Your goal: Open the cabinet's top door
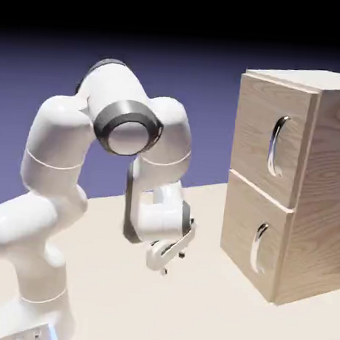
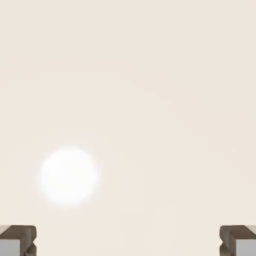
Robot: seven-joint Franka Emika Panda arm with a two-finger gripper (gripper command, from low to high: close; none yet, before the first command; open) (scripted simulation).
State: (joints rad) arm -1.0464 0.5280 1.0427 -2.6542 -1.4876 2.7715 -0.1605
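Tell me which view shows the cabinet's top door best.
The exterior view: it shows the whole face of the top door, shut, with its curved silver handle. The hand view shows none of the door, just the pale tabletop and the finger tips.

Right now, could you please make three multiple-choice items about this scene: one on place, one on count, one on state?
1. Where is the end effector?
A) On the upper handle
B) Between the robot's base and the cabinet, above the table
C) On the cabinet's top

2. How many curved handles does the cabinet front show?
A) One
B) Two
C) Four

3. How is the top door?
A) Closed
B) Wide open
C) Removed

Right letters:
1 B: it hangs over the table, short of the cabinet.
2 B: an upper handle and a lower handle show.
3 A: the top door lies flat against the cabinet's front.
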